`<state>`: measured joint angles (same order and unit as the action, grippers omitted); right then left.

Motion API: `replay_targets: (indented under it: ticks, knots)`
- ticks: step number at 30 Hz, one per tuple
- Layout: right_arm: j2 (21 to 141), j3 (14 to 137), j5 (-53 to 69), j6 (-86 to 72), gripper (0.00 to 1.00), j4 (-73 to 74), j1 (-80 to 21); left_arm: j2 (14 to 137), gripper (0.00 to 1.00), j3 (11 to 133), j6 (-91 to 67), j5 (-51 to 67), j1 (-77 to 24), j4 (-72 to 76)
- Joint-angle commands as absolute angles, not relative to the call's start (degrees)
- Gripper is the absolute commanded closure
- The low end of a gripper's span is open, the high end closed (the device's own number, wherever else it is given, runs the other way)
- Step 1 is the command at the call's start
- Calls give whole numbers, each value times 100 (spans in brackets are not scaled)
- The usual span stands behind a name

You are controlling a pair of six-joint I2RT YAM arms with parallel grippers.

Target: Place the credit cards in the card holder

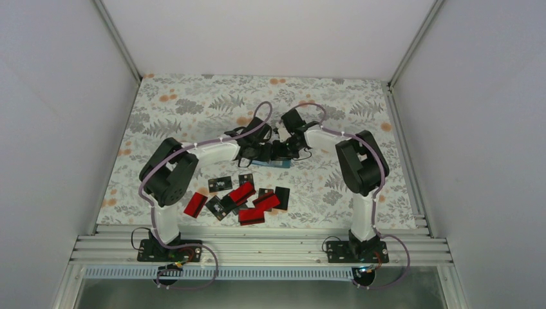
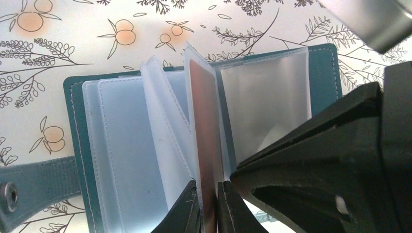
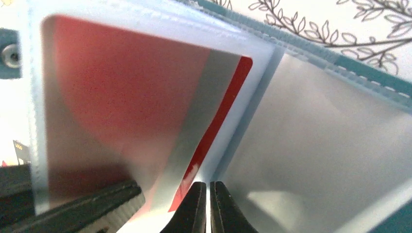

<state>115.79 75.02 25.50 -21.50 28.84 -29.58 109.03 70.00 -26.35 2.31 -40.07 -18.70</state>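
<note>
The teal card holder lies open on the floral table, its clear sleeves fanned up in the left wrist view. My left gripper is shut on a red credit card that stands partly inside an upright sleeve. My right gripper is shut and empty, next to the sleeve holding the red card. The right gripper's black body fills the right of the left wrist view. Several loose red and black credit cards lie in front of the holder.
The loose cards spread from a red one at the left to a black one at the right, near the table's front rail. White walls enclose the table on three sides. The holder's snap strap lies to the left.
</note>
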Motion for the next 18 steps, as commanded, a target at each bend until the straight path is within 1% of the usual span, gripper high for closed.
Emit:
replay_targets:
  ticks: [1,4,8,12,18]
  knots:
    - [11112,7389,2555,-2201,93,3025,-2907,10989,92,7208,-2518,-157,-4075,-2192]
    - [10903,7319,2512,-2214,89,3066,-2871,11000,92,7300,-2448,-331,-4104,-2339]
    - [10657,7144,2418,-2264,88,3051,-2790,11018,92,7446,-2293,-600,-4154,-2606]
    - [10540,6853,2162,-2364,89,2887,-2680,11078,92,7638,-2115,-938,-4231,-2914]
    - [10575,6513,2217,-2485,91,2582,-2584,11139,92,7758,-1991,-1199,-4322,-3088]
